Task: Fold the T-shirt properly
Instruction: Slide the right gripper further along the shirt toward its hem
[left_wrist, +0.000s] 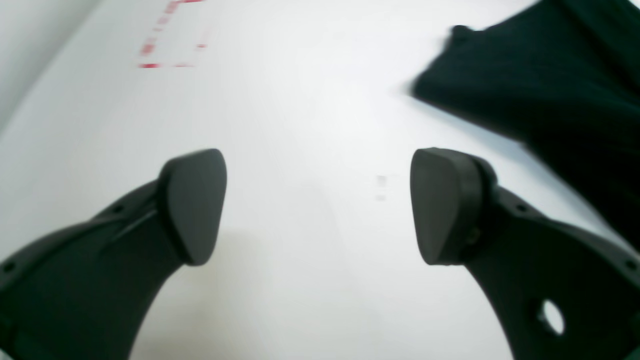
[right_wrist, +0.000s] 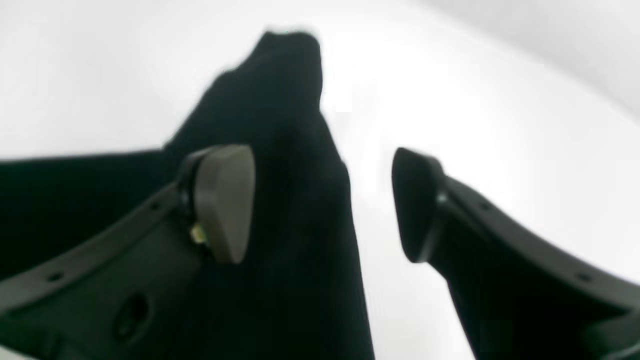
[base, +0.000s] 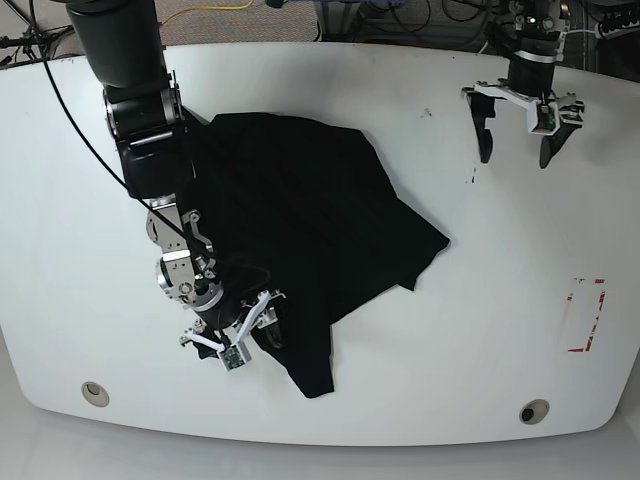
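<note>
Black T-shirt (base: 300, 220) lay crumpled on the white surface (base: 480, 340), both tools empty.

The shirt sat left of centre in the base view, bunched and partly doubled over, one narrow tail trailing toward the near edge. It looked light, limp and matte, likely to sag and drape when lifted, so a pinch on a hem edge or corner seemed the best hold. The right tool (base: 232, 335) hovered spread wide over that lower tail, gripping nothing; the left tool (base: 518, 128) hung spread apart well away over bare surface at the far side. No brand, label or print showed on the fabric. Red markings (base: 583, 317) on the surface were too blurred to read.
</note>
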